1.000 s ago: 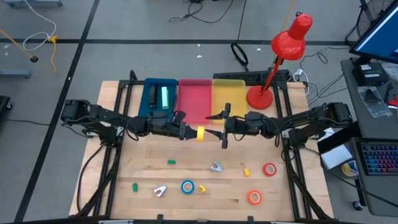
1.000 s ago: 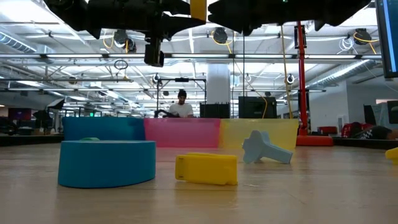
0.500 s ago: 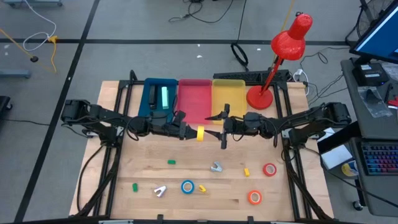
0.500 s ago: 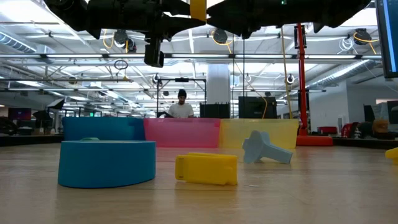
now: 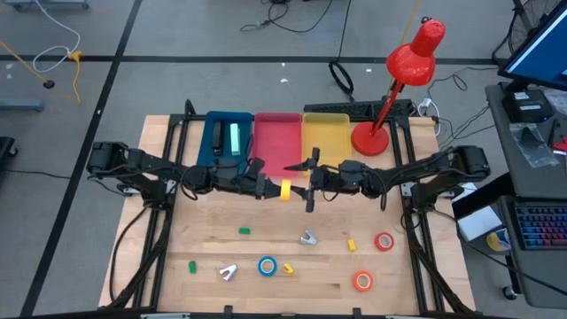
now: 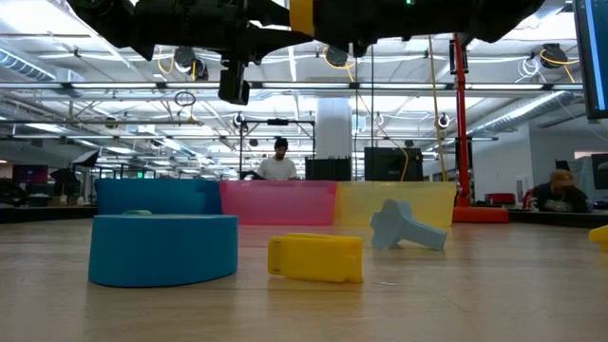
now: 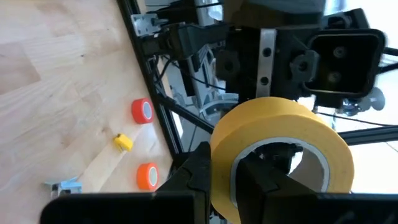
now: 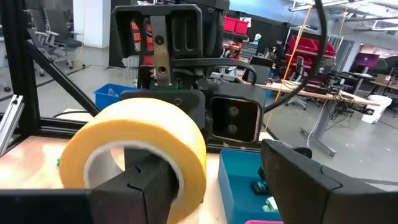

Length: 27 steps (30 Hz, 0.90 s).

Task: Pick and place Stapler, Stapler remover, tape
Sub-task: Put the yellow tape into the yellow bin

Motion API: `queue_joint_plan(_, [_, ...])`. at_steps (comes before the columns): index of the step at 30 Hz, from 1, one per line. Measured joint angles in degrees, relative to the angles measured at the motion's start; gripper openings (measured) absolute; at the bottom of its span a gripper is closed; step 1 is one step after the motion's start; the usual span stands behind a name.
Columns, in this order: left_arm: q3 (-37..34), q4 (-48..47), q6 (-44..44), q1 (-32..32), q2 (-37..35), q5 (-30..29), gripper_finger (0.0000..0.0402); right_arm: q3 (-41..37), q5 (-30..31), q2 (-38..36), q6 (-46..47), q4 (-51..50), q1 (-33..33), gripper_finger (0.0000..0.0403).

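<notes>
Now, starting at the left, the blue bin (image 5: 227,140) is seen at the back of the table (image 5: 213,257), with the pink bin (image 5: 276,142) and yellow bin (image 5: 326,137) lined up beside it. Out front, the left gripper (image 5: 268,190) is held in mid-air over the table's centre, its fingers clamped on a yellow tape roll (image 5: 285,190); in the left wrist view the roll (image 7: 280,155) is gripped through its wall. Just beside the roll, on the far side, the right gripper (image 5: 309,186) is moving left toward it with its jaws spread wide around nothing. Below, on the wood, a blue tape roll (image 5: 267,266), a grey staple remover (image 5: 307,237) and one red and one orange tape roll (image 5: 384,241) are left lying.
</notes>
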Motion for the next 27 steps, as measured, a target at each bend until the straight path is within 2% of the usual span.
queue_joint_plan(8, [0.00,-2.03,1.17,0.16,0.13,1.56,0.0038,1.29,-0.45,-1.12,-0.28,-8.14,0.04,0.0195])
queue_joint_plan(15, [0.00,-3.36,1.95,1.51,0.09,4.70,0.0038,1.27,-1.57,-1.62,2.45,-10.13,0.03,0.0157])
queue_joint_plan(20, [0.00,-3.73,2.30,2.14,0.08,6.35,0.0038,1.27,-1.53,-1.62,2.45,-10.36,0.75,0.0111])
queue_joint_plan(25, [0.00,-3.74,3.17,2.16,0.07,6.30,0.0038,1.25,-1.12,-1.62,4.23,-10.38,1.49,0.0045])
queue_joint_plan(27, [0.00,-3.76,4.10,2.21,0.07,6.09,0.0039,1.25,-1.07,-1.62,5.21,-10.44,1.46,0.0034])
